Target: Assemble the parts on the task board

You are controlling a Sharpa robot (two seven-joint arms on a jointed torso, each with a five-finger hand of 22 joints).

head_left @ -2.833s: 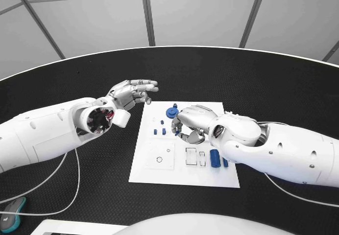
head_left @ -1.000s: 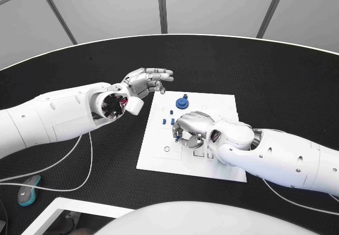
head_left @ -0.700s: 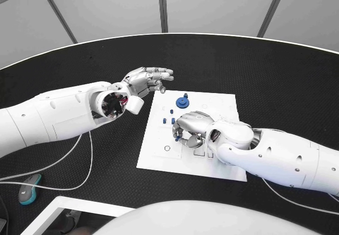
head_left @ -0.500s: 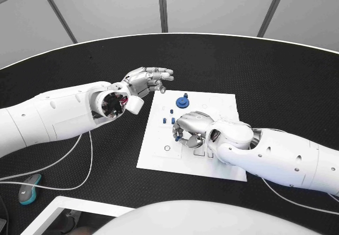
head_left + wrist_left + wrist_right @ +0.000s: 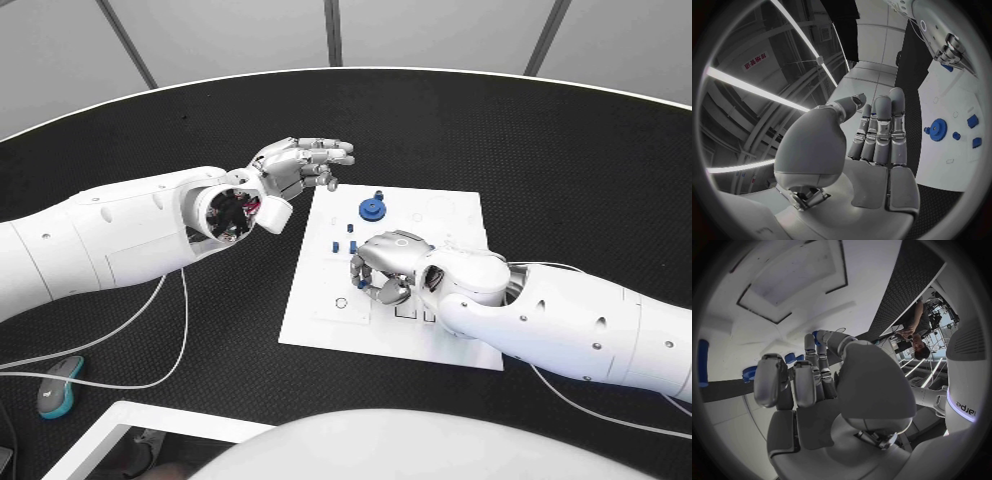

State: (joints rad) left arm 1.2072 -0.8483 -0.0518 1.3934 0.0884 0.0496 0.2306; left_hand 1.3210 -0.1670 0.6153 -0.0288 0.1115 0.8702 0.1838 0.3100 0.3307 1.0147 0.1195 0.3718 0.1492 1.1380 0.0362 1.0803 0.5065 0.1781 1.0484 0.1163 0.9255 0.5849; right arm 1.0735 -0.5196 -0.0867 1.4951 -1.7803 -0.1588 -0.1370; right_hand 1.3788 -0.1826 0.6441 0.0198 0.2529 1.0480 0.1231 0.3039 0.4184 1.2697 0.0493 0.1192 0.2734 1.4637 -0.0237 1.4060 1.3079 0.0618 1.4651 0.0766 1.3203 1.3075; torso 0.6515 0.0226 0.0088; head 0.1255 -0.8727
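A: Head view: the white rectangular task board (image 5: 440, 345) was seen on the black table (image 5: 577, 150), with the silver right hand (image 5: 387, 268) lowered over its middle. Compared with a second earlier, almost nothing had moved; the hand had only settled slightly lower over the slots.

B: Was anything held?

A: Most likely a small blue peg, in the right hand. Its fingers were curled downward in the right wrist view, a trace of blue showing between them.

B: And the left?

A: The silver left hand (image 5: 300, 167) was kept raised beside the board's far left corner, fingers together and nothing held. The round blue gear-shaped part (image 5: 372, 209) stood untouched near the far edge, the small blue pegs (image 5: 345, 246) just nearer. A placement was judged under way.
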